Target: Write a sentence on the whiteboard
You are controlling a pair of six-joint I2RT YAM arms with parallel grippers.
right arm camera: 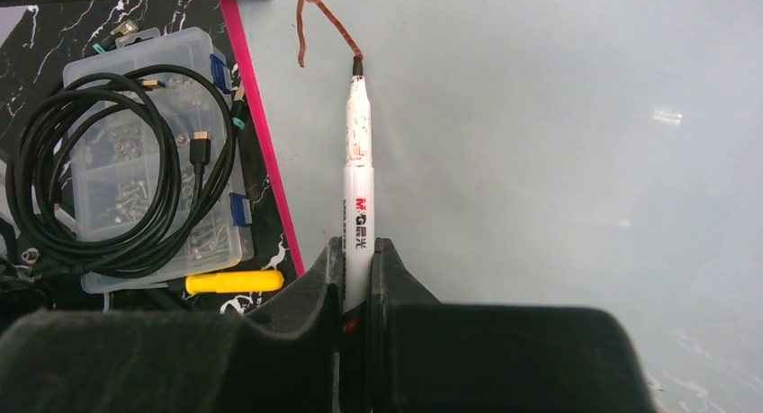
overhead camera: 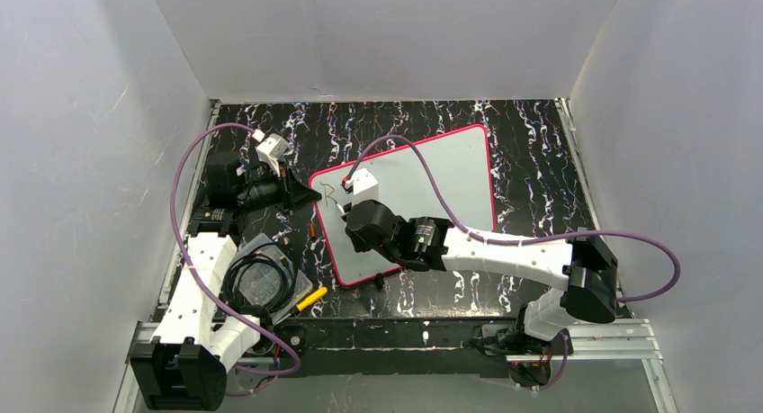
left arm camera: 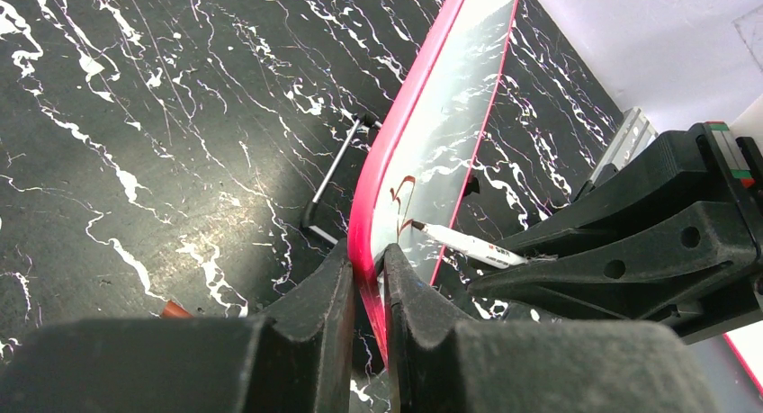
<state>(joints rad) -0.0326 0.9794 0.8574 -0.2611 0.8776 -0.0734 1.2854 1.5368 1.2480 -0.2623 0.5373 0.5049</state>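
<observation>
The whiteboard lies tilted on the black marbled table, glossy white with a thin pink-red frame. My left gripper is shut on the frame at the board's left corner; in the left wrist view its fingers pinch the pink edge. My right gripper is shut on a white marker, whose tip touches the board's face. Of the sentence, only a few reddish-brown strokes show, just above the tip; the strokes sit near the corner.
A clear parts box with a coiled black cable and a yellow handle lie at the near left. The board's wire stand leg shows under it, and a small reddish-brown cap lies left of the board. White walls enclose the table.
</observation>
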